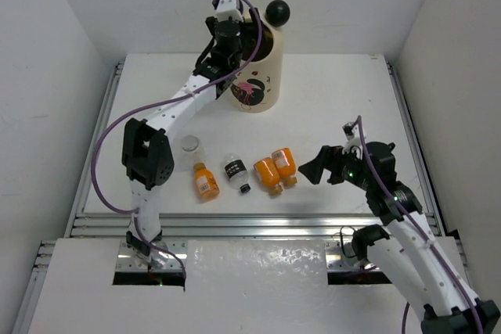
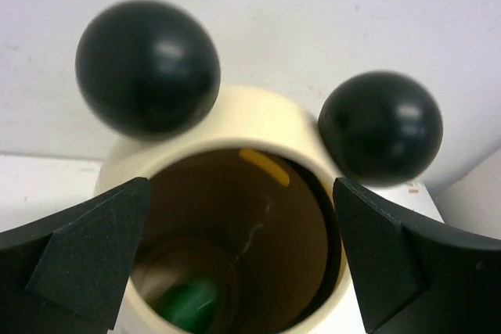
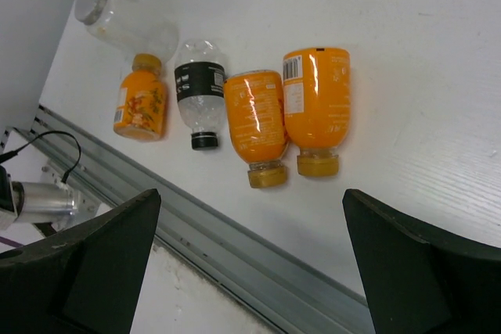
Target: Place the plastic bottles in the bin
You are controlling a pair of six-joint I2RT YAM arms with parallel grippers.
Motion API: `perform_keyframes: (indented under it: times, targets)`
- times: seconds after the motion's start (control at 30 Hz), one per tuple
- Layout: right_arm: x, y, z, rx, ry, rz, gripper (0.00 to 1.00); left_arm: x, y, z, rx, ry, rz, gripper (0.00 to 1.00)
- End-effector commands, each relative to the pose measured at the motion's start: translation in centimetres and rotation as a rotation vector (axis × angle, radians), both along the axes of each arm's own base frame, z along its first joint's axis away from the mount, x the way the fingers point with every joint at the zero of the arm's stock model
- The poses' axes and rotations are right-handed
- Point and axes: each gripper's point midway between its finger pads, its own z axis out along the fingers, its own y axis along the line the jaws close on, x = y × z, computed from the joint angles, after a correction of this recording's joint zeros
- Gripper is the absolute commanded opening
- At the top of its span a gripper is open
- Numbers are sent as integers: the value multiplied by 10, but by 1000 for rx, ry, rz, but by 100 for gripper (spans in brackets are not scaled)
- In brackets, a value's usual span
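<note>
My left gripper hangs open right over the mouth of the cream bin, at the back of the table. In the left wrist view its fingers flank the bin's rim, and a green bottle lies at the bottom inside. Five bottles lie in a row near the front: a clear one with a silvery cap, an orange one, a clear one with a dark label and two orange ones side by side. My right gripper hovers open just right of them, empty.
Two black ball ears stick up from the bin's rim. A metal rail runs along the table's front edge, below the bottles. White walls close in the table on the left, back and right.
</note>
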Motion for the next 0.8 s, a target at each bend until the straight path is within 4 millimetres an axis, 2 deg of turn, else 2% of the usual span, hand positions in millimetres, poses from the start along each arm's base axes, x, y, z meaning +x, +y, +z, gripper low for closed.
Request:
perform_keyframes:
  times: [0.0, 0.07, 0.1, 0.13, 0.17, 0.2, 0.23, 0.27, 0.3, 0.33, 0.37, 0.4, 0.43, 0.47, 0.5, 0.53, 0.57, 0.63, 0.77]
  targets:
    - [16, 15, -7, 9, 7, 67, 99, -41, 9, 87, -120, -145, -27, 100]
    - [28, 21, -10, 9, 5, 81, 99, -58, 10, 103, -136, -138, -9, 100]
    - [35, 23, -9, 5, 8, 88, 99, -77, 16, 126, -154, -158, -5, 100]
    - [45, 23, -25, -32, 58, 79, 99, -88, 17, 121, -138, -110, -6, 100]
    - [54, 25, -23, -47, 57, 77, 95, -114, 21, 135, -171, -95, -18, 100]
    - [61, 25, -29, -67, 71, 73, 93, -126, 24, 110, -144, 3, -20, 100]
    - [69, 24, -46, -106, 110, 62, 88, -139, 20, 101, -185, 48, -65, 100]
    - [76, 27, -47, -117, 111, 70, 85, -167, 31, 114, -213, 39, -97, 100]
    - [79, 27, -53, -141, 123, 75, 83, -177, 31, 69, -181, 135, -115, 100]
    - [82, 30, -67, -169, 156, 84, 82, -193, 28, 56, -202, 164, -161, 100]
    - [85, 34, -68, -179, 152, 98, 81, -221, 41, 70, -235, 116, -190, 100]
    - [88, 36, -72, -198, 141, 106, 80, -231, 44, 21, -202, 195, -193, 100]
    - [92, 39, -79, -233, 144, 110, 80, -253, 54, 29, -235, 162, -212, 100]
    - [94, 40, -83, -252, 144, 115, 80, -261, 58, 13, -226, 183, -214, 100]
    - [97, 40, -93, -274, 154, 117, 80, -269, 63, -24, -195, 247, -205, 100]
    - [102, 37, -99, -295, 153, 100, 80, -281, 72, -29, -190, 254, -199, 100]
    - [106, 38, -102, -303, 149, 102, 80, -287, 74, -51, -164, 297, -200, 100]
    - [109, 32, -123, -357, 186, 97, 76, -301, 82, -69, -137, 347, -198, 100]
    - [102, 22, -157, -381, 258, 97, 74, -323, 85, -80, -116, 377, -254, 100]
